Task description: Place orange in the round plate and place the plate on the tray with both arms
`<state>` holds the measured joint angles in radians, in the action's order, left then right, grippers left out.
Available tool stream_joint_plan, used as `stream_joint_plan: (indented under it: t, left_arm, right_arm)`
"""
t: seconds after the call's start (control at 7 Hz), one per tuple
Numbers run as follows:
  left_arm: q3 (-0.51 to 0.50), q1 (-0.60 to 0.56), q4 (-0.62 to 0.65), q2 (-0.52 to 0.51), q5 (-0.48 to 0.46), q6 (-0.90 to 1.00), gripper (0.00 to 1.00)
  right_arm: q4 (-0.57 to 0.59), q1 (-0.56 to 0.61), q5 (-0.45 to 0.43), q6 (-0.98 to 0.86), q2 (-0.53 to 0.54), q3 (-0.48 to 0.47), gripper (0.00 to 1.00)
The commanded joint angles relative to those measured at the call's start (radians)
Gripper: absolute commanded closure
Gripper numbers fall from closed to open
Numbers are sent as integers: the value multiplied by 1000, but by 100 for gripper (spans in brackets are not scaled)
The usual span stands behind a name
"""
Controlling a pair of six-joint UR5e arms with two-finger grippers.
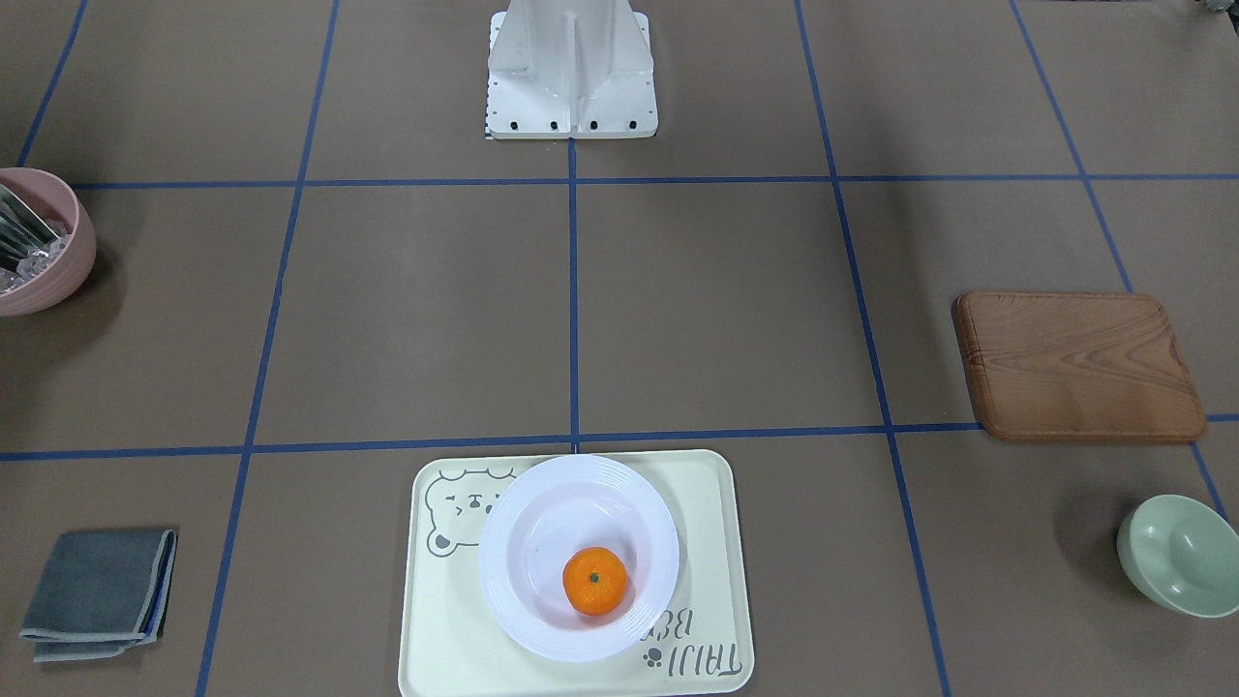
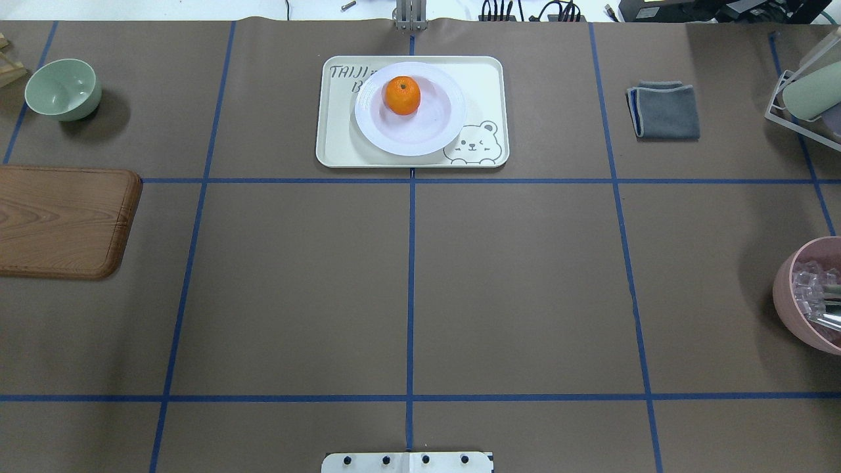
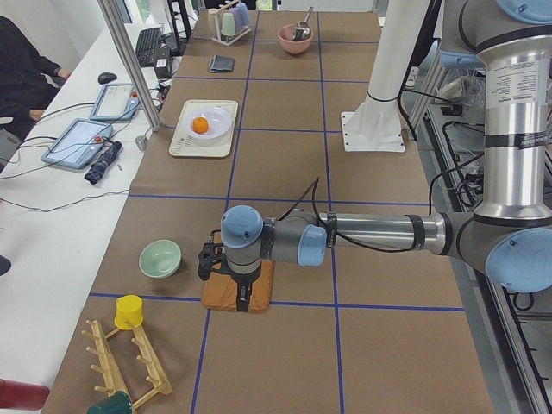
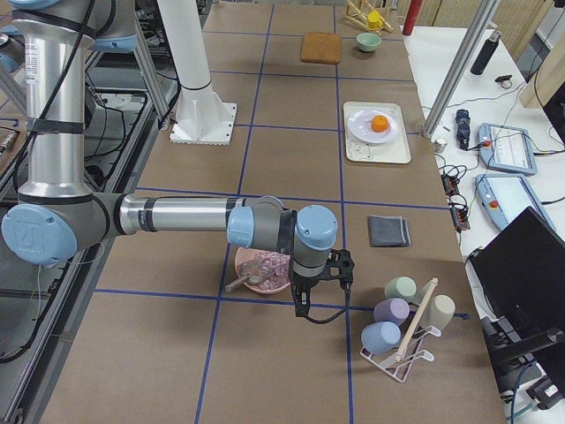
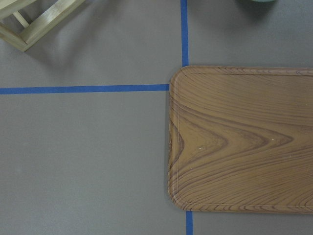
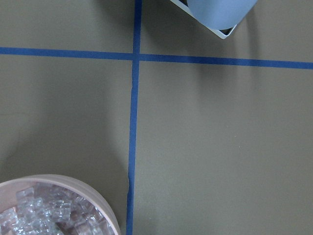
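The orange [image 1: 594, 581] lies in the round plate [image 1: 496, 566], which is set on the tray [image 1: 707, 542]. The left arm [image 3: 371, 233] is positioned over the wooden board [image 3: 217, 295], and the right arm [image 4: 177, 216] apparently just beside the pink bowl [image 2: 785, 295]. The state of either arm's jaws cannot be told.

Table [image 2: 525, 295] under brown paper, blue tape grid [image 2: 410, 276]. Beside table: long white desk [image 3: 34, 285], two tablets [image 3: 78, 142], keyboard [image 3: 148, 41]. Aluminium post [image 3: 129, 60] at table's edge.
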<state>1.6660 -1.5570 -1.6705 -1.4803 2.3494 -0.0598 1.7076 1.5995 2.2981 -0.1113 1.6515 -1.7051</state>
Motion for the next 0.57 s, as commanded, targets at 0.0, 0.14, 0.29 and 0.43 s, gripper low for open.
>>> stream_joint_plan:
  t: [0.0, 0.14, 0.29, 0.43]
  left_arm:
    - [0, 0, 0, 1, 1, 0, 2]
    - [-2, -2, 0, 1, -1, 0, 2]
    - [-3, 0, 0, 1, -1, 0, 2]
    - [-6, 0, 0, 1, -1, 0, 2]
  right_arm:
    - [-2, -1, 1, 2, -1, -2, 0]
    - [-2, -1, 1, 2, 1, -4, 0]
    - [-2, -1, 1, 2, -1, -4, 0]
    - [-2, -1, 1, 1, 1, -4, 0]
